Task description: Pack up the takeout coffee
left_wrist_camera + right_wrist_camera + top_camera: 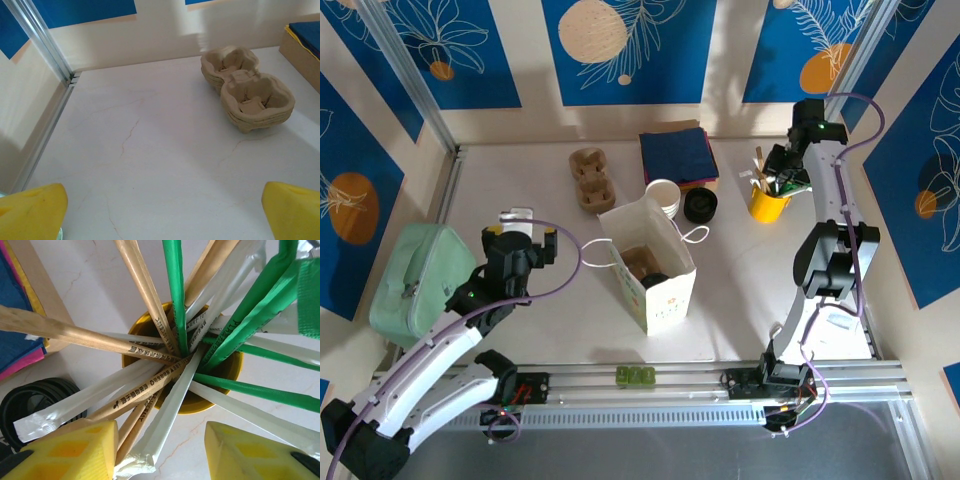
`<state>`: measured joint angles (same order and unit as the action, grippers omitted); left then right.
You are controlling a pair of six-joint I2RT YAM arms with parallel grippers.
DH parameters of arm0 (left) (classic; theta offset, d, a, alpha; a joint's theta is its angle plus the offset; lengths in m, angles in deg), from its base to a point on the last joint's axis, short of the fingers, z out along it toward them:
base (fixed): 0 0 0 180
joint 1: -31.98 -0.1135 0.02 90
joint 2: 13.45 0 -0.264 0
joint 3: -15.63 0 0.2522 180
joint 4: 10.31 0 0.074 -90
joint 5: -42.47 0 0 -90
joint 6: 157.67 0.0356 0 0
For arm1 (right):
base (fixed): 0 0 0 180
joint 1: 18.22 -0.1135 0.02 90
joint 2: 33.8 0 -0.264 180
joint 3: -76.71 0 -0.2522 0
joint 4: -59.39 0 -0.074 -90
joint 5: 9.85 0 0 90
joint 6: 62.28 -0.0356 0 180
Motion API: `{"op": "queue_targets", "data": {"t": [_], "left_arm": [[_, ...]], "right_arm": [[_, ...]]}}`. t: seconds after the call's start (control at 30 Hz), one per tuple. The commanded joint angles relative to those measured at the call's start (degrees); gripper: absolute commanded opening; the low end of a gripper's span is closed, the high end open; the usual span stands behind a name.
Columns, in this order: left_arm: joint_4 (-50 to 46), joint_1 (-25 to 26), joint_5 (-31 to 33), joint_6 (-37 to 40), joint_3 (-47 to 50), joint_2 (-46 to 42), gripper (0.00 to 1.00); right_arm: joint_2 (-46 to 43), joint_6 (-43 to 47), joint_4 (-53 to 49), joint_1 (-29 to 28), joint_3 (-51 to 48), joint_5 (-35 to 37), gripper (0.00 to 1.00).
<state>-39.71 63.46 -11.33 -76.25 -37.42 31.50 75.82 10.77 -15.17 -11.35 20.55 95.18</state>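
Note:
A white paper bag [665, 295] stands open at mid-table. Inside it sits a brown carrier, and in that the takeout coffee [657, 281], of which I see just the black lid. My right gripper [782, 178] hovers over a yellow cup [225, 385] packed with straws wrapped in brown, green and white paper. Its jaws [160, 440] stand open, and the end of a white wrapped straw [165, 425] lies between them, next to the left finger. My left gripper [522, 236] is open over bare table left of the bag, nothing between its fingers [35, 210].
A stack of white cups [663, 195] and a pile of black lids [700, 204] stand behind the bag. Stacked pulp carriers [247, 87] lie at the back, with napkins [678, 155] to their right. A green pouch [412, 280] rests at the left edge.

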Motion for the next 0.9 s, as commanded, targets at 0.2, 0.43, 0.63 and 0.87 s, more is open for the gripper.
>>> {"op": "queue_targets", "data": {"t": [0.2,0.43,0.63,0.87], "left_arm": [[0.5,-1.0,-1.0,-0.7,-0.6,0.1,0.99],[0.2,-0.9,-1.1,-1.0,-0.6,-0.3,0.99],[0.2,-0.9,-1.2,-1.1,-0.6,-0.5,0.99],[0.2,-0.9,-1.6,-1.4,-0.5,-0.3,0.99]], "right_arm": [[2.4,-0.2,-1.8,0.3,1.6,1.0,0.48],[2.6,-0.6,-2.2,0.7,1.5,1.5,0.48],[2.4,-0.7,-2.4,1.4,1.4,2.0,0.42],[2.2,-0.9,-2.4,2.0,1.2,1.6,0.34]]}}
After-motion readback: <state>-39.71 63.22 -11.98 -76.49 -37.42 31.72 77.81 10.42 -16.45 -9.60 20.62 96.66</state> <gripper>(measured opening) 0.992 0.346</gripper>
